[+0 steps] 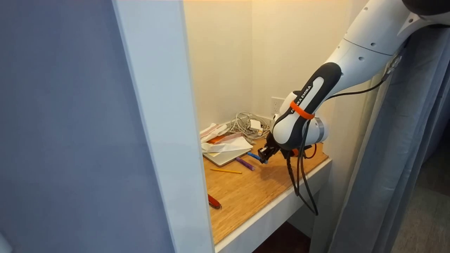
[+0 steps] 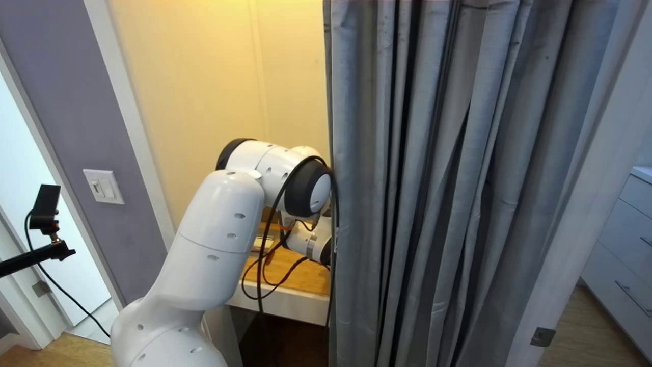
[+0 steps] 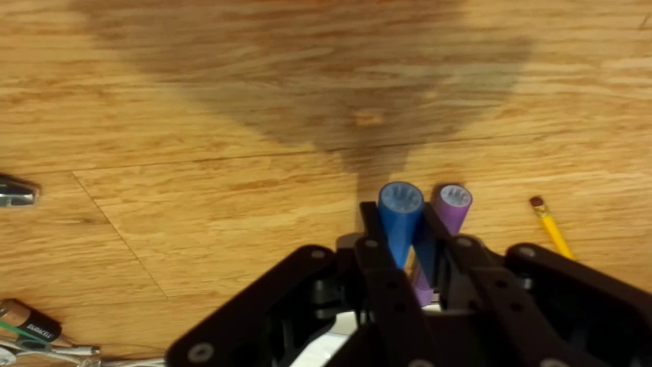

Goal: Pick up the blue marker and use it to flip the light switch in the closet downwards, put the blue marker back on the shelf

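The blue marker (image 3: 400, 224) is between my gripper's (image 3: 399, 208) fingers in the wrist view, its round end pointing out past the tips. The fingers press on both its sides. It looks raised slightly above the tan wooden shelf (image 3: 204, 219). In an exterior view the blue marker (image 1: 253, 155) shows beside my gripper (image 1: 263, 154), low over the shelf (image 1: 246, 200). The closet (image 1: 221, 63) has cream walls and a wide white post (image 1: 165, 123). A pale outlet plate (image 1: 277, 102) is on its wall, partly behind the arm. I cannot make out a light switch inside the closet.
A purple marker (image 3: 455, 206) lies close beside the gripper, a yellow pencil (image 3: 555, 234) farther right. Papers (image 1: 232, 143), white cables (image 1: 242, 124) and a red pocket knife (image 1: 214, 202) are on the shelf. A grey curtain (image 2: 433, 178) hangs beside the arm. A switch plate (image 2: 104, 186) is on the purple wall outside.
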`<state>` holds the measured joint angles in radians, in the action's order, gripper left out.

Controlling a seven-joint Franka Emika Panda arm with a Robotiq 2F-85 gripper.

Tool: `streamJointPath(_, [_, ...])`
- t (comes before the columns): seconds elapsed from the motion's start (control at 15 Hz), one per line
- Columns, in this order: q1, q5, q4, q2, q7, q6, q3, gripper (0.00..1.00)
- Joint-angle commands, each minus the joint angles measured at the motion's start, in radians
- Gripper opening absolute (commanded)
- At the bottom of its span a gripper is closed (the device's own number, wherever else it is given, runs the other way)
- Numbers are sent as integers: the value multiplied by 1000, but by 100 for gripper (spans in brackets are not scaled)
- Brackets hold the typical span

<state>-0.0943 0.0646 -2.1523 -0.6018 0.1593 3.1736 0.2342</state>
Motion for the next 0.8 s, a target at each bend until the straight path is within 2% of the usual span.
streamJointPath(0.0, [62,21,94,-55,-3,-6,-68,6])
streamJointPath(0.4, [125,20,207,-124,-13,-61,-142,5])
streamJointPath(0.73, [117,21,242,-155,0,-110,-134,5])
